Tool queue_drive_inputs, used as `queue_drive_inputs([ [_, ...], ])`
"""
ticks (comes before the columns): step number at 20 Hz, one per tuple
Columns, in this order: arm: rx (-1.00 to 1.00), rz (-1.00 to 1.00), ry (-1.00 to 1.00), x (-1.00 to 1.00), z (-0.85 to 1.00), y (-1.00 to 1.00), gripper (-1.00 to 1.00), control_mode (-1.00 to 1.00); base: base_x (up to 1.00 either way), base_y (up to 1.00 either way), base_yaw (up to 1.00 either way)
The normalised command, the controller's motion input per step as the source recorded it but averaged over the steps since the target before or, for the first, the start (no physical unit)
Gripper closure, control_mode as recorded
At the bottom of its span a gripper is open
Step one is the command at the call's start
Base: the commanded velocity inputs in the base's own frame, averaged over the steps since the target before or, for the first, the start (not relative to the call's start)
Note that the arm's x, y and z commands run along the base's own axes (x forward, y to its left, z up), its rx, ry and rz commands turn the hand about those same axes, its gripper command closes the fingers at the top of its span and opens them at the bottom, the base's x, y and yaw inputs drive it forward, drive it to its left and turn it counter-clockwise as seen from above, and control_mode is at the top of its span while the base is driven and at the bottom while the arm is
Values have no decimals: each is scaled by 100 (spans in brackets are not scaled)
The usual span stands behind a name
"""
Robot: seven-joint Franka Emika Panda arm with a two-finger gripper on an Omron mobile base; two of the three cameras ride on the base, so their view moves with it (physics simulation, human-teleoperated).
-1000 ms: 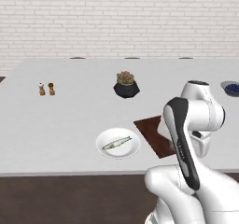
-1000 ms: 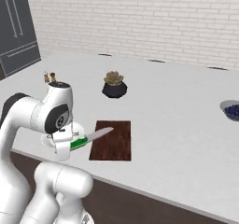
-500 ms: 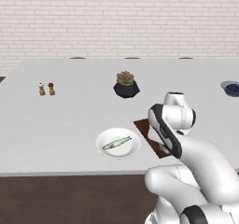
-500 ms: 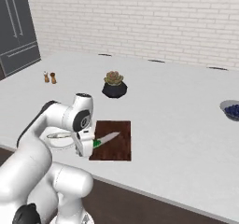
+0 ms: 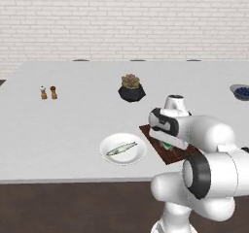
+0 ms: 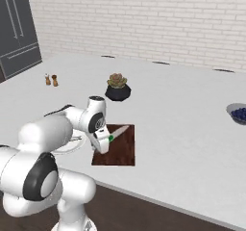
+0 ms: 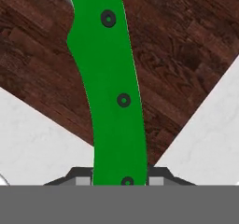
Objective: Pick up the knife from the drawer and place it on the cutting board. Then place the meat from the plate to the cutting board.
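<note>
Biggest worry right now: the small knife with the bright green handle and short silvery blade (image 6: pixel 116 134) is over the flat dark reddish-brown wooden cutting board (image 6: pixel 122 153), but I can't tell if the blade is touching the wood or hanging just above it. If the gripper (image 6: pixel 104 143) lets go while there's a gap, my guess is the knife bounces or skids off the board's near corner onto the white surface (image 6: pixel 192 129).

Going left to right, the round white plate (image 5: pixel 138 155) sits just beside the board with the slender silvery fish (image 5: pixel 121 148) on it — the arm's elbow is parked to the plate's right, so a sloppy retreat could clip the plate.

Pose-wise, the arm is folded low and tight, wrist bent down, hand pointed across the board. In the hand view the gripper is pinching the butt end of the green handle, which runs straight out over the wood grain — looks like a narrow hold near the tip.
</note>
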Motion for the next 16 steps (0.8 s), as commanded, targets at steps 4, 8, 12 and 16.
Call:
queue_drive_inputs([
  [4, 0, 6, 0, 98, -28, -1, 100, -100, 0, 0, 0],
  [8, 0, 6, 0, 86, -60, 0, 100, -100, 0, 0, 0],
  [12, 0, 5, 0, 61, -56, 0, -100, -100, 0, 0, 0],
  [16, 0, 3, -5, -18, -4, 0, -100, -100, 0, 0, 0],
])
